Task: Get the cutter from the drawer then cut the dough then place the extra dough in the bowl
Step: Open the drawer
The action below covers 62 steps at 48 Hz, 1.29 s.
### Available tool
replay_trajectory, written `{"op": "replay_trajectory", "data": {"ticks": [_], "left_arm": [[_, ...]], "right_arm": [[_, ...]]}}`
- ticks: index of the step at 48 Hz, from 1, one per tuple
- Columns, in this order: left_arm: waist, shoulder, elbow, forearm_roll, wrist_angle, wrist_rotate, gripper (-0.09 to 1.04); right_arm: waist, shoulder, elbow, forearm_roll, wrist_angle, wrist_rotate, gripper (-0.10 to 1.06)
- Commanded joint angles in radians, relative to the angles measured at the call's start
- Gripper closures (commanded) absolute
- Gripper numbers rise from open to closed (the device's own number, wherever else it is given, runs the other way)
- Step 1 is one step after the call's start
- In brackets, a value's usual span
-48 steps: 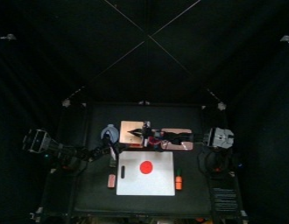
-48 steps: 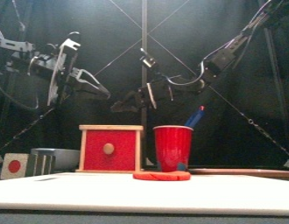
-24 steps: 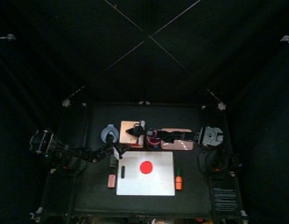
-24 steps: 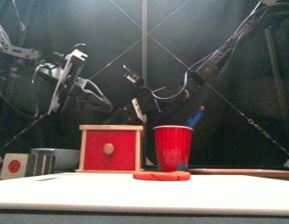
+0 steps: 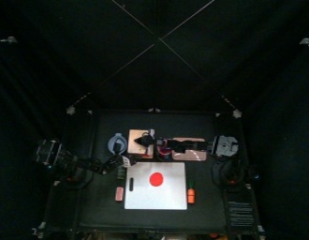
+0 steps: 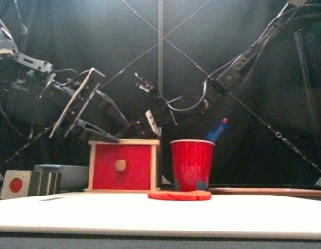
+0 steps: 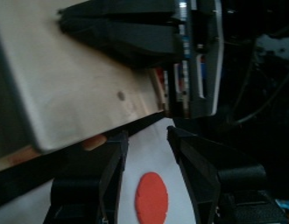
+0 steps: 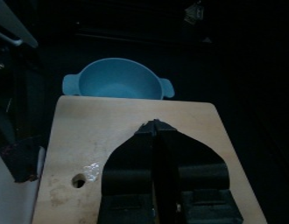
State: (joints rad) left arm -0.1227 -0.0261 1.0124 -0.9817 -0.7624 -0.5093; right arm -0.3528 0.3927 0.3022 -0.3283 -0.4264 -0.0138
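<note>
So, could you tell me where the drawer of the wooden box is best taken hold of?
Probably by the small round knob at the middle of the red drawer front. That front sits closed in the wooden box, facing the front edge of the table, so come in from the front and close across the knob.

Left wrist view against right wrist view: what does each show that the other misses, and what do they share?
Only the left wrist view: the red dough disc lying on the white cutting board, seen between the open jaws of the left gripper. Only the right wrist view: the blue-grey bowl next to the box, and the right gripper, jaws shut, above the box top. Both: the pale wooden box.
</note>
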Motion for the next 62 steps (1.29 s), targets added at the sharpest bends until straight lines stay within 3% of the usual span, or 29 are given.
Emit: {"op": "replay_trajectory", "data": {"ticks": [1,25,62], "left_arm": [[-0.002,0.029,-0.035,0.026,0.008,-0.032,0.15],[0.006,0.063,-0.014,0.005,0.011,-0.051,0.14],[0.044,0.126,-0.077,-0.086,0.011,-0.038,0.14]], "right_arm": [[0.003,-0.017,-0.012,-0.002,0.0,0.003,0.88],[0.009,-0.017,-0.011,-0.002,0.0,0.003,0.88],[0.023,0.0,-0.025,0.0,0.0,0.008,0.88]]}}
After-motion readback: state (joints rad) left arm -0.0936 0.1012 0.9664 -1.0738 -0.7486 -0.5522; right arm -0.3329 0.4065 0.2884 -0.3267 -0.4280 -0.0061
